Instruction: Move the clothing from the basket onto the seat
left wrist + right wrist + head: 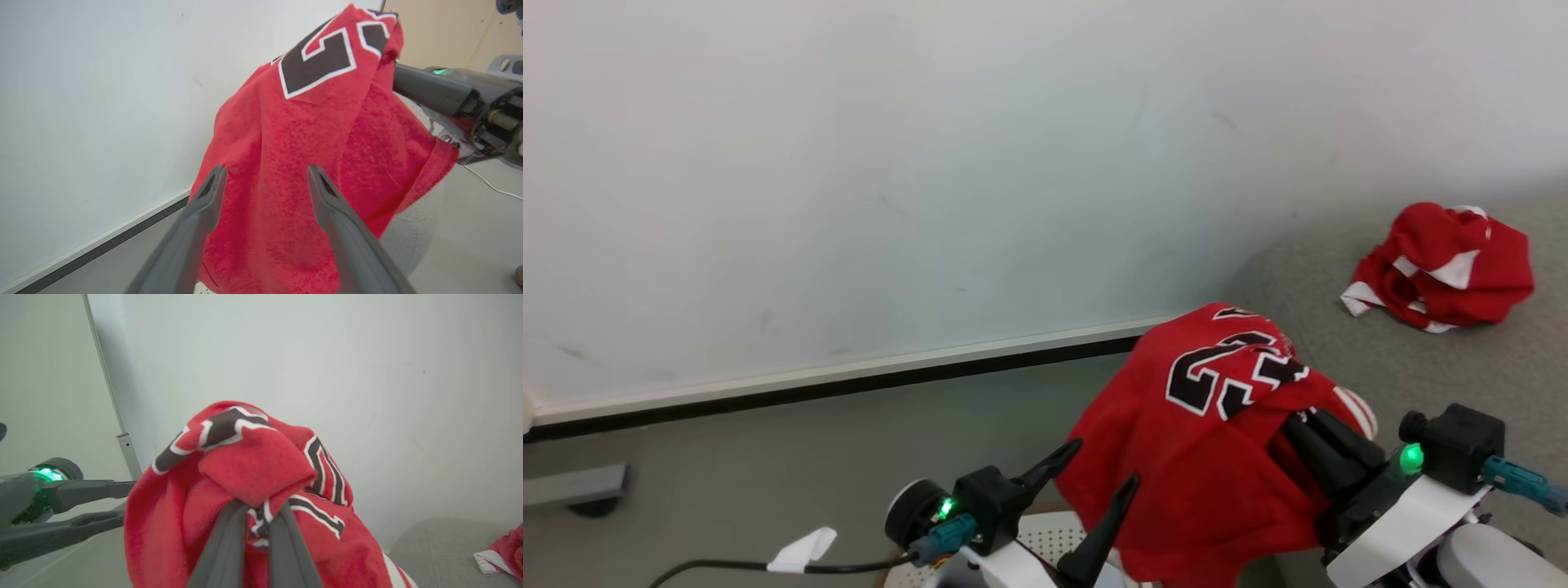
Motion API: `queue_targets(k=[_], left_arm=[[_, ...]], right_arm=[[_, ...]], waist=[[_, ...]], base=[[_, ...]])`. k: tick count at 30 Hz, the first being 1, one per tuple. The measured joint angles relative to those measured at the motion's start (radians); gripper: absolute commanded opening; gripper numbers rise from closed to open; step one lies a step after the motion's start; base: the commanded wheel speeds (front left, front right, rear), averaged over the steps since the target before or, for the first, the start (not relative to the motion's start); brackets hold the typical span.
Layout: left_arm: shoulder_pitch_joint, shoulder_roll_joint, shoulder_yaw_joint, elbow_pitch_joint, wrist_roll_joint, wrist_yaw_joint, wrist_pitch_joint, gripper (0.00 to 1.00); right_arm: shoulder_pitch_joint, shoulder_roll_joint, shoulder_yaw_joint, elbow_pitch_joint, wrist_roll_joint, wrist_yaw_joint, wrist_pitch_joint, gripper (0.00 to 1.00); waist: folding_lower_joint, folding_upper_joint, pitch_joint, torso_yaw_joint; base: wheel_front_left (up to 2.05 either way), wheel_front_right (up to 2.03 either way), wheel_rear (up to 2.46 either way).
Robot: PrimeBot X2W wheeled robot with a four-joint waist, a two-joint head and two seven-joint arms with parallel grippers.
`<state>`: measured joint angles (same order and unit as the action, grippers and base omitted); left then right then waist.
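Fingers: with right gripper [256, 522] pinched shut on the jersey [1201, 425] hanging over the near corner of the sofa [1462, 376] and left gripper [1106, 464] spread wide, empty, just beside it, carry further in toward the other red garment [1441, 265] by the back edge, lower fully, then release.

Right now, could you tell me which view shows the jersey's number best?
The head view: both digits on the jersey show together. The left wrist view shows one only partly; the right wrist view shows crumpled fragments.
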<state>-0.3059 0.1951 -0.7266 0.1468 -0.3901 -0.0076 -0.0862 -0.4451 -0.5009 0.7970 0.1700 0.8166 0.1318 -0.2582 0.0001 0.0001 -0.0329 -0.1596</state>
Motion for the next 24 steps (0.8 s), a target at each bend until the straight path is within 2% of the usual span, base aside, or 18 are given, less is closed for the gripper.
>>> queue_targets(k=[17, 24], left_arm=[[-0.003, -0.040, -0.041, 0.006, -0.002, -0.005, -0.020, 1.00], [-0.023, -0.044, -0.060, 0.002, 0.001, -0.013, -0.016, 1.00]], right_arm=[[0.042, -0.059, -0.116, -0.048, -0.022, 0.000, 0.012, 0.00], [0.070, -0.062, -0.193, -0.065, -0.026, 0.000, 0.009, 0.00]], waist=[[-0.0001, 0.0000, 0.036, -0.232], [-0.0001, 0.0000, 0.076, -0.278]], base=[[0.00, 0.00, 0.00], [0.00, 0.00, 0.00]])
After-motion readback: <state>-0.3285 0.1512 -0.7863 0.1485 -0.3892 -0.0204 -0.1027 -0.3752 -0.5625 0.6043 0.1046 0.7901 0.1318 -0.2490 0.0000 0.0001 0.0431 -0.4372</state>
